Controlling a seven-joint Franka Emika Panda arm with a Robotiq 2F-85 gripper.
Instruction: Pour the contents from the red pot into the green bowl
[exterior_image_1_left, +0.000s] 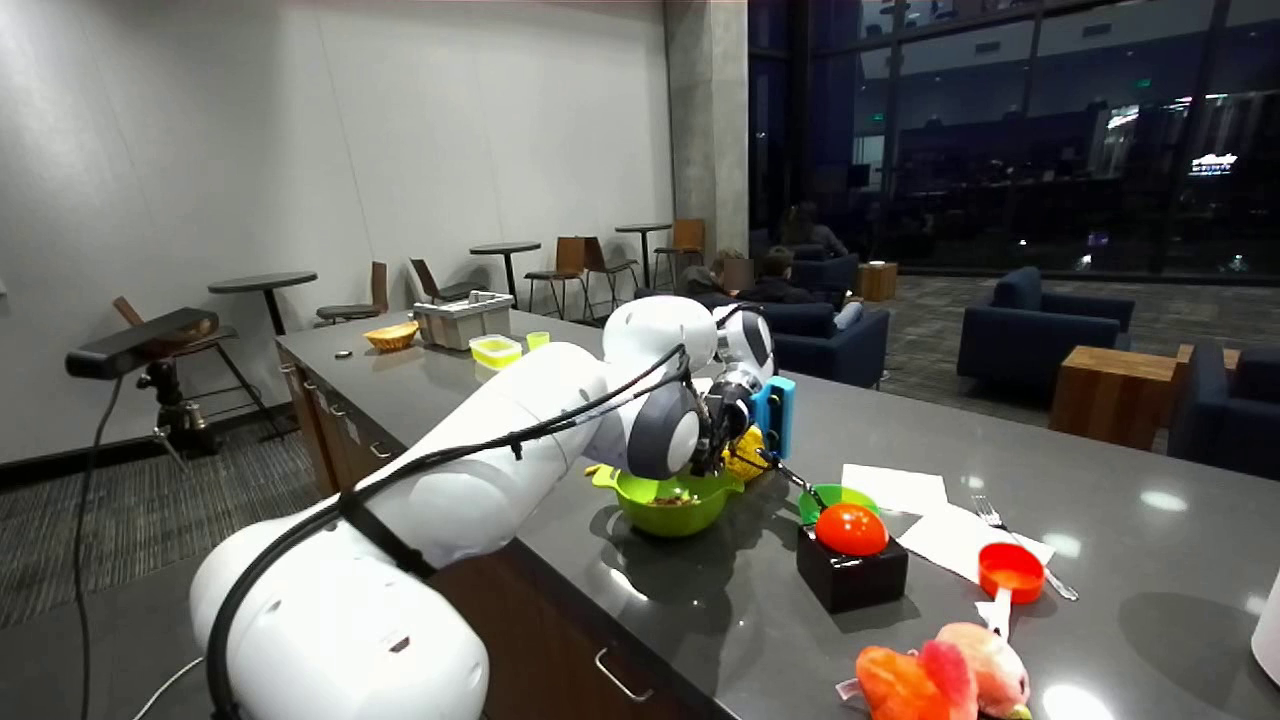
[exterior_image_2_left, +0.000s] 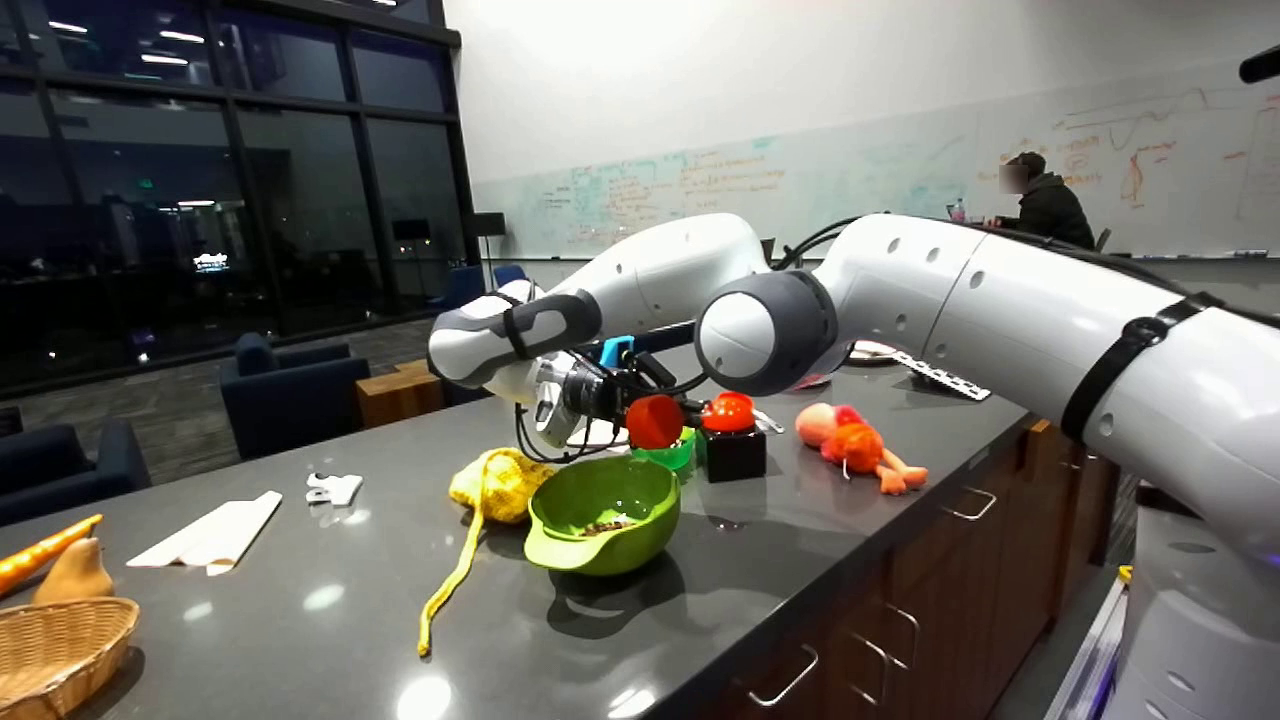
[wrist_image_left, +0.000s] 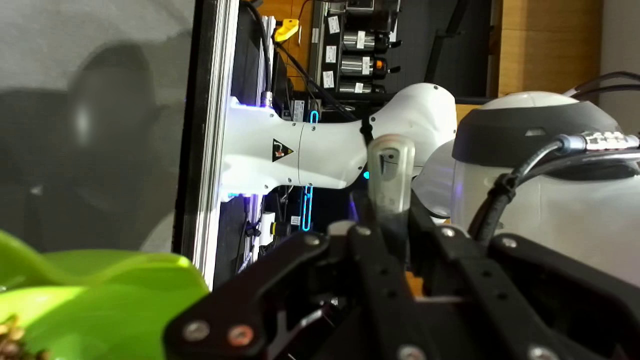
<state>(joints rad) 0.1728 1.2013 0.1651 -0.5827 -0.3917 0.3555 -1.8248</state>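
The pincer (wrist_image_left: 392, 225) is pinched close on the pale handle (wrist_image_left: 391, 170) of the red pot (exterior_image_2_left: 655, 422), which hangs clear of the bench (exterior_image_2_left: 360, 560), tipped on its side so that a round red face shows in an exterior view, near the rim of the green bowl (exterior_image_2_left: 640, 545); whether it is directly over the bowl I cannot tell. The green bowl stands upright with brown bits (exterior_image_1_left: 675, 498) in its bottom, a yellow knitted piece (exterior_image_2_left: 503, 485) just beside it, and nearby a red ball (exterior_image_1_left: 852, 528) on a black block (exterior_image_1_left: 852, 582) next to a smaller green dish (exterior_image_1_left: 840, 494)
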